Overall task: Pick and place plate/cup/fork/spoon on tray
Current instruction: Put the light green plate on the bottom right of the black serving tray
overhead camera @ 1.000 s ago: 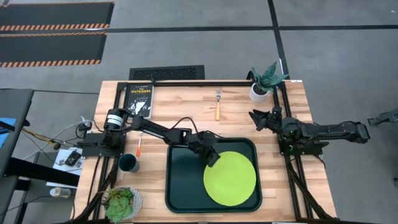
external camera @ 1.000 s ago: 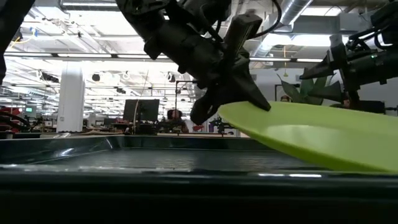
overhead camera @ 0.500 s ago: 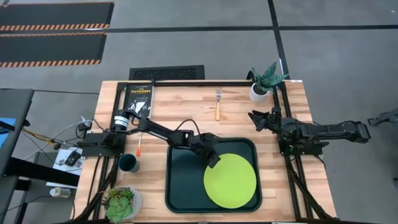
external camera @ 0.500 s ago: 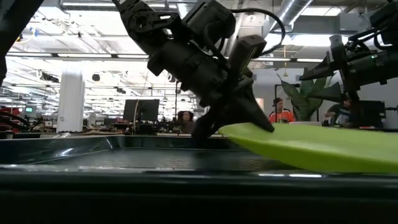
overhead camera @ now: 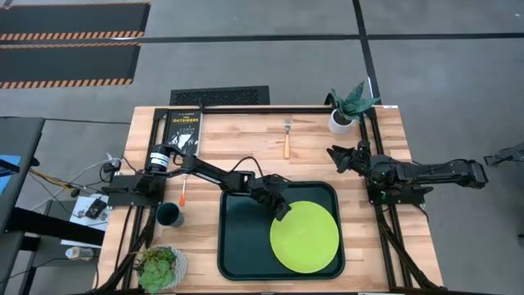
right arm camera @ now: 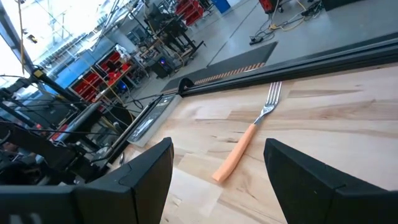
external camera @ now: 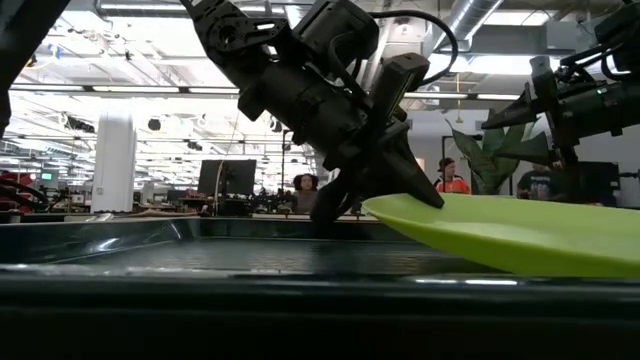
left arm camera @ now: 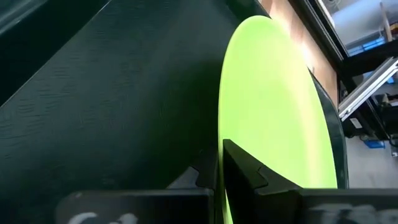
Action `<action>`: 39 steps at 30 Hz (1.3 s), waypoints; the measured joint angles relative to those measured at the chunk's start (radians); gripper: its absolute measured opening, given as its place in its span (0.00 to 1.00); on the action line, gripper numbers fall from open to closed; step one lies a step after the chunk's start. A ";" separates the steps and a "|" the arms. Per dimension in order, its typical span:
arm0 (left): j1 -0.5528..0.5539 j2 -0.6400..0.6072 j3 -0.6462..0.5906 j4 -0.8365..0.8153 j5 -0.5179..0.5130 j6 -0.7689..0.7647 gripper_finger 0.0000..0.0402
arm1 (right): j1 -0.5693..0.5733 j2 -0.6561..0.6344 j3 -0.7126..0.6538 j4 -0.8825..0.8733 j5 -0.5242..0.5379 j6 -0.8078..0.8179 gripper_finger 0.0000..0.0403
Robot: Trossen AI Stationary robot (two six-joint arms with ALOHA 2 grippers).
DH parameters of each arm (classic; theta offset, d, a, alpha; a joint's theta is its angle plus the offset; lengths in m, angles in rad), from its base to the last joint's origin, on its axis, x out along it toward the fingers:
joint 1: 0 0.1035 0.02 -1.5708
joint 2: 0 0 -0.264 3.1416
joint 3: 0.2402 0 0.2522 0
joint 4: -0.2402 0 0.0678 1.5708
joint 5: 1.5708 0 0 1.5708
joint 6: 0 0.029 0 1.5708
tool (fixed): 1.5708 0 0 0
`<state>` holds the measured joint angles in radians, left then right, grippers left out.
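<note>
Over the tray (overhead camera: pixel 237 238), the left gripper (overhead camera: pixel 281 211) clamps the plate (overhead camera: pixel 304 238) rim, fingertips hidden; right gripper (overhead camera: pixel 335 156) gapes

A large open robotics lab or workshop hall. The butcher-block table (overhead camera: pixel 270 156) sits in a black metal frame on a grey concrete floor (overhead camera: pixel 246 57) marked with orange-and-black hazard-striped mats (overhead camera: pixel 70 18). Beyond the right gripper's fingers (right arm camera: pixel 140 177) stand red storage racks (right arm camera: pixel 109 68) and loose cables. Across the table, the low view shows exposed ceiling ducts (external camera: pixel 470 15), strip lighting, a monitor (external camera: pixel 225 178) and people at workstations (external camera: pixel 452 178).
</note>
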<state>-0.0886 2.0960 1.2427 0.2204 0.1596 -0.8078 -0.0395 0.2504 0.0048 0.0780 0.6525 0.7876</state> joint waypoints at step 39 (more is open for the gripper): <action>-0.031 0.000 0.000 -0.030 -0.094 -0.002 0.26 | 0.000 0.000 0.000 -0.002 0.000 0.000 0.68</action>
<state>-0.1192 2.0960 1.2423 0.1902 0.0656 -0.8093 -0.0395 0.2504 0.0048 0.0761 0.6529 0.7872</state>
